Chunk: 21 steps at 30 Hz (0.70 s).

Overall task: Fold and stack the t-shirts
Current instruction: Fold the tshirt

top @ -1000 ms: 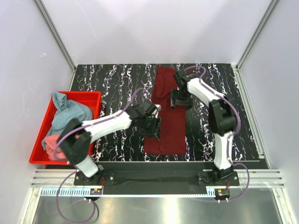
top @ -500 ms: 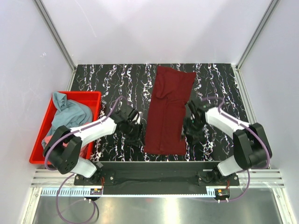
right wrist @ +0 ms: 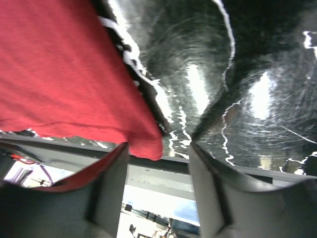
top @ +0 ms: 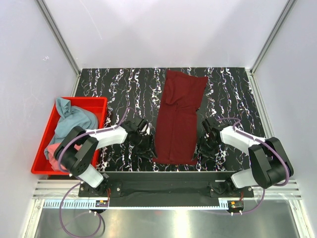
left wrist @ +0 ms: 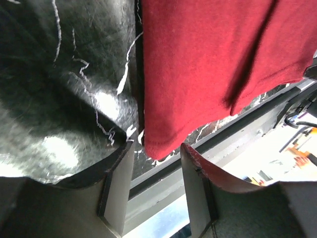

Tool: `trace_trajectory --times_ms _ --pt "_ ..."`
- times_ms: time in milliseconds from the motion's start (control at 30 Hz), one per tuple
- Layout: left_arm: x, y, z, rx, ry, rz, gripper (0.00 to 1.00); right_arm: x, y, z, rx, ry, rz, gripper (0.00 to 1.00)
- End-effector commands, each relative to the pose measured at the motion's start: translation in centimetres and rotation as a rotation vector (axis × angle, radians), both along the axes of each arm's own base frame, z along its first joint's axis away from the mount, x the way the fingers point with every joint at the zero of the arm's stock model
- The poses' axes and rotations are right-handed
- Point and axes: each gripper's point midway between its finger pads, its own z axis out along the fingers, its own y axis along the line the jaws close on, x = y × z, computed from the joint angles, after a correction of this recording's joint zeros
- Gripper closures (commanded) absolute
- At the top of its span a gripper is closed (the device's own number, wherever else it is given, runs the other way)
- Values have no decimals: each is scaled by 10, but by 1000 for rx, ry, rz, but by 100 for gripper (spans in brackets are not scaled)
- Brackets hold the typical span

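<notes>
1. A black table with white streaks stands between white walls.
2. The left gripper and right gripper, both with fingers apart, sit at the near corners of the dark red t-shirt. It lies flat, reaching far back.
3. A red bin on the left holds a blue t-shirt and a pink t-shirt.

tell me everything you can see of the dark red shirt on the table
The dark maroon cotton t-shirt lies flat on the black marbled table, folded into a long narrow strip, near hem at the table's front edge. The left gripper and right gripper, fingers open, sit at its near corners without holding it.
</notes>
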Motion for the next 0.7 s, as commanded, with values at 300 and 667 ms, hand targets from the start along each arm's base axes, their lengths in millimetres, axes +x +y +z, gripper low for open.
trace_trajectory --times_ms 300,667 --pt "-11 -9 -16 -72 85 17 71 -26 -8 9 -6 25 -173 100" --pt "-25 4 0 -35 53 -51 99 -23 -11 46 57 -144 -194 94"
